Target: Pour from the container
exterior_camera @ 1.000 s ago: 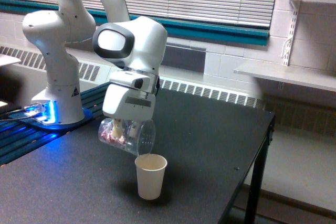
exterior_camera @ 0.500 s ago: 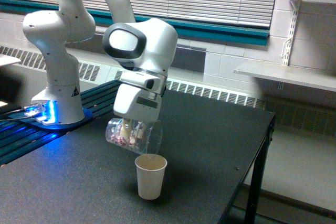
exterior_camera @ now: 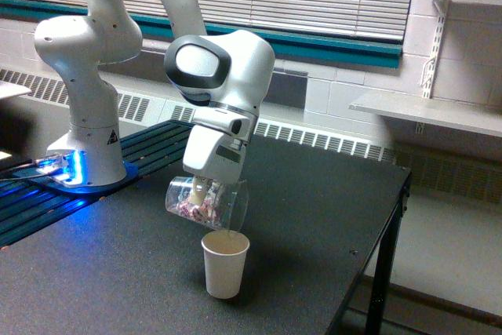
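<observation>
- We judged the pour itself to be the step in hand: the container (exterior_camera: 208,202), a clear plastic cup, lay tipped nearly on its side above the desk (exterior_camera: 314,194), its open rim turned down and toward the exterior view's right.
- The pincer (exterior_camera: 205,191) was closed around the container, holding it from above; the fingers themselves were mostly hidden behind the clear wall, so we could only read the grip from how the cup hung under the hand.
- The container's lower lip sat just above the paper cup (exterior_camera: 225,263), which stood upright on the desk directly beneath it; we could not tell whether the two touched.
- Small pinkish and pale pieces (exterior_camera: 192,208) were gathered in the container toward its closed end, so we took it that much of the load had not left the cup.
- We could not make out any pieces in mid-fall or inside the paper cup.
- The next move, as we saw it, called for a steeper tilt, with the lip kept over the paper cup's mouth so that nothing spilled onto the desk.
- We found no readable brand or writing; only a small dark triangular mark (exterior_camera: 112,136) showed on the robot's base (exterior_camera: 92,154), too small to read.
</observation>
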Action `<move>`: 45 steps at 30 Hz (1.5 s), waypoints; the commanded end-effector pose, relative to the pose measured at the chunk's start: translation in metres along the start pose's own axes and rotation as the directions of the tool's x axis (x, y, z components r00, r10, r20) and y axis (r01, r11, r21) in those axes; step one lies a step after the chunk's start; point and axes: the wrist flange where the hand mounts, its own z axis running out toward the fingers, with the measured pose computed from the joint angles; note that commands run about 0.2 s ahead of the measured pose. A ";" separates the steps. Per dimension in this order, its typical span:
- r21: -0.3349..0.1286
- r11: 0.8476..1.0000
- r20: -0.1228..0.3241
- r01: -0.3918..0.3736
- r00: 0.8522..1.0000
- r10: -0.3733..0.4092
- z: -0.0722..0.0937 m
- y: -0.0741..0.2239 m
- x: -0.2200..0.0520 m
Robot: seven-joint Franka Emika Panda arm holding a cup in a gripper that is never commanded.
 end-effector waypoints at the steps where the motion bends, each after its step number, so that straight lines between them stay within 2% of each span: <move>1: -0.022 1.000 0.004 -0.010 1.000 0.010 0.004 0.005 -0.003; 15: -0.041 0.999 -0.012 -0.016 1.000 0.016 0.004 0.016 0.001; 30: -0.090 0.994 -0.051 0.057 0.997 -0.062 -0.003 0.005 0.008; 45: -0.126 0.987 -0.038 0.095 0.994 -0.100 0.005 0.006 0.002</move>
